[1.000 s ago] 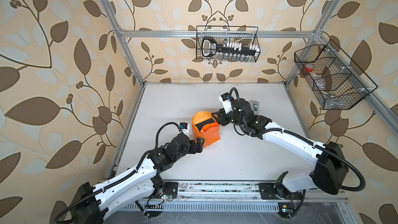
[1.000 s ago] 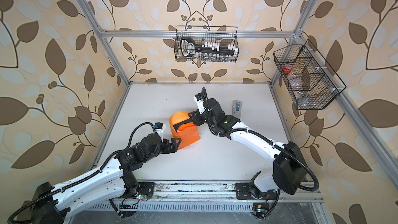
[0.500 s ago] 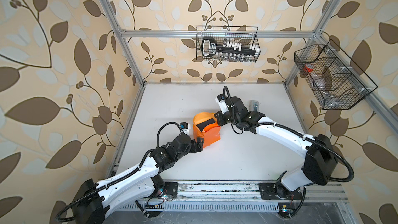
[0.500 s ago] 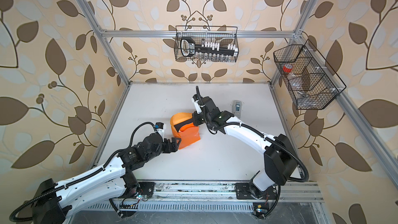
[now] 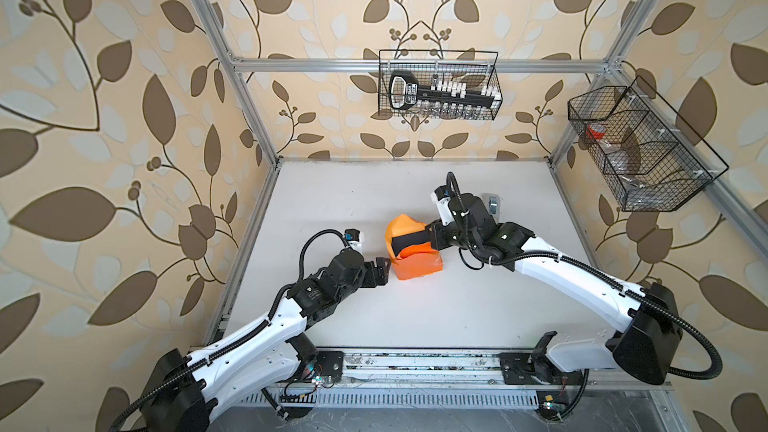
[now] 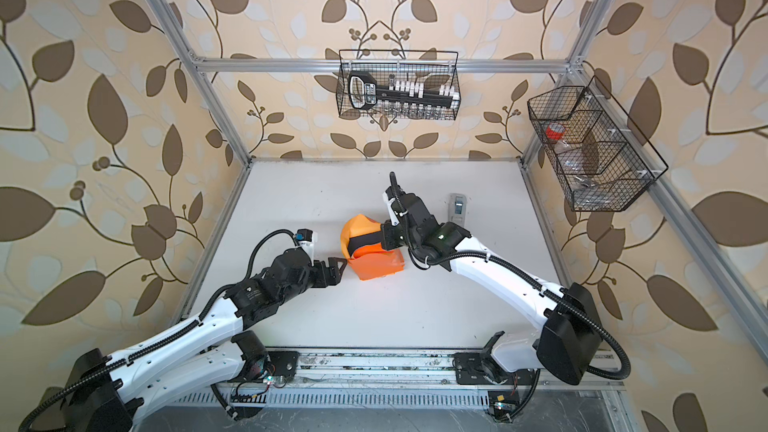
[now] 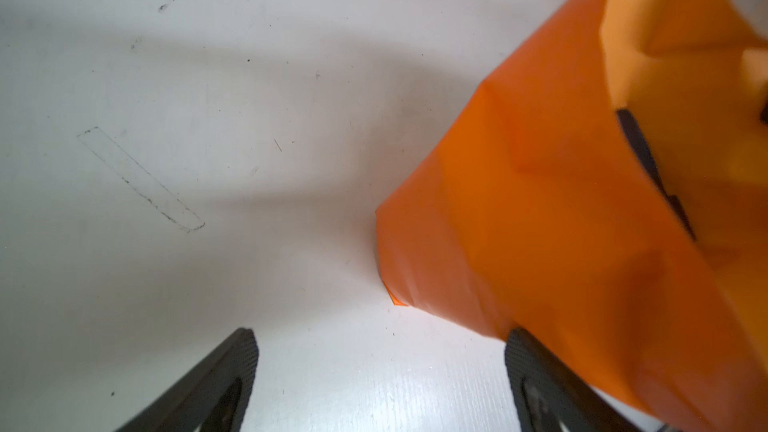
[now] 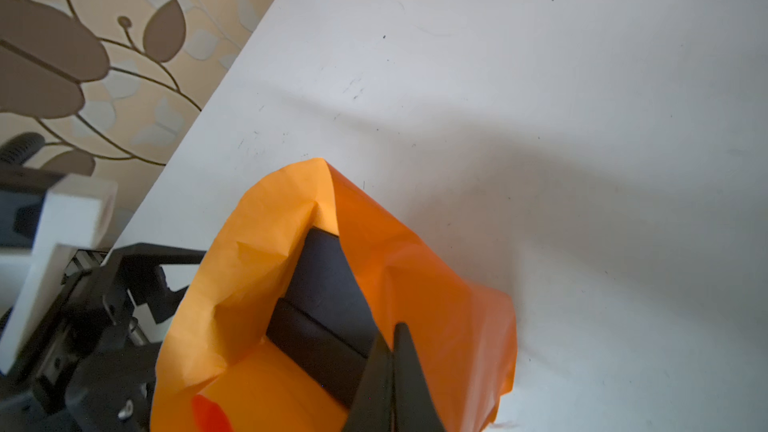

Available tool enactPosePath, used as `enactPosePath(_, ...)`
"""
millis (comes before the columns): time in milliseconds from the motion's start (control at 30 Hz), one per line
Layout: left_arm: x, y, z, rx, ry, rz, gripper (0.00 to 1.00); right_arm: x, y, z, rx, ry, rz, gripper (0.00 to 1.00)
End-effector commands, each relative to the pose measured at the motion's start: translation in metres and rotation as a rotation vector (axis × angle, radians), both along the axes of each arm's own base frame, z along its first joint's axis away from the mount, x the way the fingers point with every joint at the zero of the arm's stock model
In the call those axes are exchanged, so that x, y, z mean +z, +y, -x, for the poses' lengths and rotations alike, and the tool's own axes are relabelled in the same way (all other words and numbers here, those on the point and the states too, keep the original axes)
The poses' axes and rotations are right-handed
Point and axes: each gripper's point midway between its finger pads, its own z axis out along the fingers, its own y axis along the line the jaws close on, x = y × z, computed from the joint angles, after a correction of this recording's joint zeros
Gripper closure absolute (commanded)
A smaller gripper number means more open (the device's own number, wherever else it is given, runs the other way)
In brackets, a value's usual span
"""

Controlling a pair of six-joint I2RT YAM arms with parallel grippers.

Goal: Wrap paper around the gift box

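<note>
**Item 1.** Gift box (image 5: 409, 241), small, matte black cardboard, squarish. It stands mid-frame on the white bench (image 5: 332, 209) in both top views, inside item 2. From above only a black band across its top shows. The right wrist view shows its dark top and a seam line (image 8: 328, 284) within the open wrapping.

**Item 2.** Paper (image 5: 417, 267), a thin, slightly glossy, bright orange sheet, creased. It is drawn up around the box. One part covers the lower half of the parcel as framed from above. A paler flap arches loose at the parcel's upper left.

**Item 3.** My left fingers (image 5: 381, 270), black. They are spread wide with nothing between them, low over the bench at the parcel's lower-left corner. One finger (image 7: 536, 367) is just beside the paper; I cannot tell whether it touches.

**Item 4.** My right fingers (image 8: 395, 351), black. They are pressed together, with the tips on the box top where black card meets orange flap. I cannot tell whether a paper edge is caught between them.

**Item 5.** Small grey-white tape dispenser (image 6: 457, 205). It sits on the bench to the upper right of the parcel, apart from it.

**Item 6.** Two black wire baskets, hung on the walls at upper centre (image 5: 440, 85) and upper right (image 5: 640, 151).
</note>
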Motion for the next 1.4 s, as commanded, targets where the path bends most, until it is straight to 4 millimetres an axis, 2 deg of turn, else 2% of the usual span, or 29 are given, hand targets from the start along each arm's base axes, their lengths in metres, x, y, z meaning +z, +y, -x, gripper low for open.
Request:
enactPosePath(0, 0.022, -0.02, -0.007, -0.075, -0.048, 0.048, 0.03, -0.025, -0.012, 0.01, -0.058, 0.063, 0.003, 1.0)
enactPosePath(100, 0.024, -0.025, -0.006, -0.11, -0.043, 0.038, 0.01, -0.033, -0.017, 0.013, -0.076, 0.096, -0.039, 0.95)
enactPosePath(200, 0.028, -0.025, -0.004, -0.136, -0.035, 0.027, 0.01, -0.026, -0.023, 0.012, -0.093, 0.072, -0.082, 0.73)
enactPosePath(267, 0.028, -0.026, 0.0, -0.155, -0.018, 0.038, 0.01, -0.014, -0.032, 0.009, -0.111, 0.025, -0.099, 0.57)
enactPosePath(333, 0.025, -0.027, 0.004, -0.173, 0.004, 0.052, 0.01, 0.0, -0.044, 0.005, -0.131, -0.029, -0.112, 0.49)
enactPosePath(433, 0.019, -0.03, 0.015, -0.216, 0.039, 0.067, 0.01, 0.017, -0.069, 0.0, -0.144, -0.099, -0.144, 0.44)
enactPosePath(500, 0.017, -0.031, 0.022, -0.24, 0.041, 0.082, 0.01, 0.021, -0.089, -0.002, -0.152, -0.134, -0.16, 0.43)
enactPosePath(567, 0.011, -0.032, 0.028, -0.262, 0.041, 0.104, 0.01, 0.018, -0.107, 0.001, -0.151, -0.179, -0.169, 0.44)
enactPosePath(633, 0.005, -0.031, 0.031, -0.257, 0.041, 0.122, 0.01, 0.007, -0.114, 0.008, -0.129, -0.223, -0.176, 0.45)
enactPosePath(800, 0.005, -0.037, 0.029, -0.25, 0.005, 0.13, 0.01, -0.028, -0.101, 0.036, 0.011, -0.256, -0.22, 0.45)
enactPosePath(900, 0.008, -0.046, 0.023, -0.259, -0.019, 0.08, 0.01, -0.042, -0.087, 0.048, 0.086, -0.303, -0.2, 0.43)
enactPosePath(1000, 0.012, -0.054, 0.015, -0.255, -0.042, 0.068, 0.01, -0.049, -0.072, 0.059, 0.148, -0.38, -0.114, 0.4)
enactPosePath(1067, 0.016, -0.055, 0.007, -0.221, -0.062, 0.074, 0.01, -0.046, -0.06, 0.064, 0.19, -0.438, -0.102, 0.38)
enactPosePath(1133, 0.021, -0.052, 0.0, -0.173, -0.091, 0.087, 0.01, -0.041, -0.054, 0.06, 0.181, -0.482, -0.087, 0.36)
enactPosePath(1267, 0.039, -0.046, -0.013, -0.089, -0.162, 0.12, 0.01, -0.033, -0.05, 0.039, 0.142, -0.544, -0.086, 0.31)
enactPosePath(1367, 0.05, -0.051, -0.021, -0.087, -0.199, 0.133, 0.01, -0.025, -0.041, 0.022, 0.16, -0.557, -0.133, 0.3)
